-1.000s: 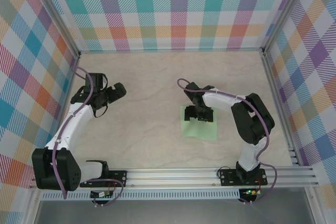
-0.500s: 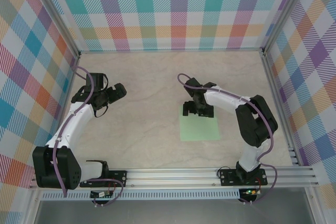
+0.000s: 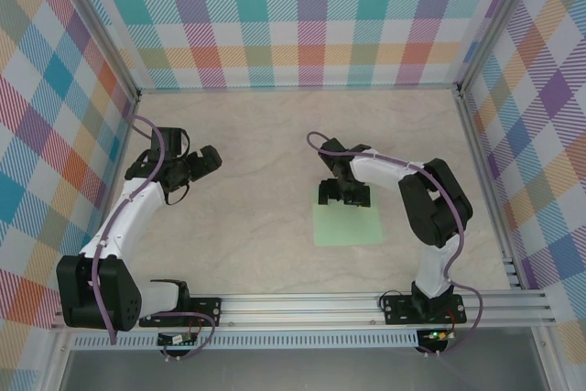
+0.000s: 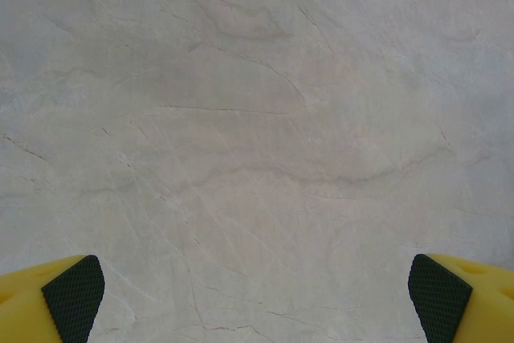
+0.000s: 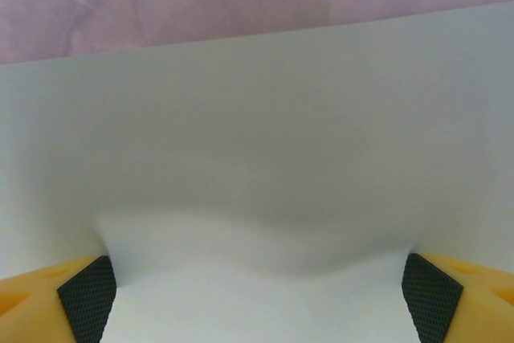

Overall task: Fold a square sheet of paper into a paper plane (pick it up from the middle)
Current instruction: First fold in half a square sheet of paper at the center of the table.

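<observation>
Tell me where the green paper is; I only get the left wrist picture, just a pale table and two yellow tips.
Observer: From above, the paper lies flat on the table, in front of the right arm.
Operator: Is it folded yet?
Observer: No fold shows from above, and no plane shape.
Operator: Anything touching it?
Observer: The right tool sits open at its far side. Its own camera shows a slight ripple in the paper between the fingertips.
</observation>
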Controlling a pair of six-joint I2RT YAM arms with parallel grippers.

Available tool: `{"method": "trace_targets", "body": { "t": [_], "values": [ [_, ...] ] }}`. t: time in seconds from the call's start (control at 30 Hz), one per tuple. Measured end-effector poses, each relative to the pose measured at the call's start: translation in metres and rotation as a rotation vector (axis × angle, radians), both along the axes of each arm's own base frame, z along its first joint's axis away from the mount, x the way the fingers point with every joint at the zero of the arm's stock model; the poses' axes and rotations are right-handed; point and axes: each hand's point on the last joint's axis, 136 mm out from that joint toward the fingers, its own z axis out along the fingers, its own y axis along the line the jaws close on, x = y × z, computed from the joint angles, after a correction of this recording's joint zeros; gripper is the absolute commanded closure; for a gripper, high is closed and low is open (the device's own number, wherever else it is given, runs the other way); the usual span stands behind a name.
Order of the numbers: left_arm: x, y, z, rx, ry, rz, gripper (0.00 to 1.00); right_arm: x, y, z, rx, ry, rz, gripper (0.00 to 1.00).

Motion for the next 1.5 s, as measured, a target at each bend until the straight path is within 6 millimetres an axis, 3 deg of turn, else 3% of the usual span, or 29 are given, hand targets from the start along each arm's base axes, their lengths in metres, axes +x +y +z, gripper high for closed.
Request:
{"method": "trace_targets", "body": {
  "t": [0.23,0.47,0.63,0.83,1.0,1.1,1.3,1.5],
  "values": [
    [0.000,-0.001,0.000,0.000,0.000,-0.003,0.00,-0.001,-0.003,0.000,0.012,-0.002,-0.009,0.18],
    [-0.001,-0.006,-0.001,-0.006,0.004,-0.018,0.00,-0.003,-0.002,0.003,0.052,-0.011,-0.025,0.53],
    [-0.003,-0.024,-0.003,-0.065,0.013,-0.059,0.06,-0.009,0.028,0.016,0.250,-0.004,-0.024,0.67],
    [-0.026,-0.060,-0.033,-0.156,0.092,-0.131,0.15,0.000,0.083,0.068,0.595,-0.055,0.021,0.69],
    [-0.043,-0.090,-0.048,-0.211,0.119,-0.184,0.21,0.001,0.106,0.093,0.756,-0.057,0.069,0.69],
    [-0.046,-0.113,-0.049,-0.265,0.092,-0.220,0.27,-0.001,0.103,0.087,0.779,-0.034,0.065,0.69],
    [-0.047,-0.163,-0.052,-0.355,0.056,-0.307,0.42,-0.001,0.085,0.044,0.712,0.039,0.013,0.67],
    [-0.056,-0.209,-0.077,-0.393,0.116,-0.388,0.51,-0.003,0.075,0.019,0.641,0.066,0.014,0.64]
  ]
}}
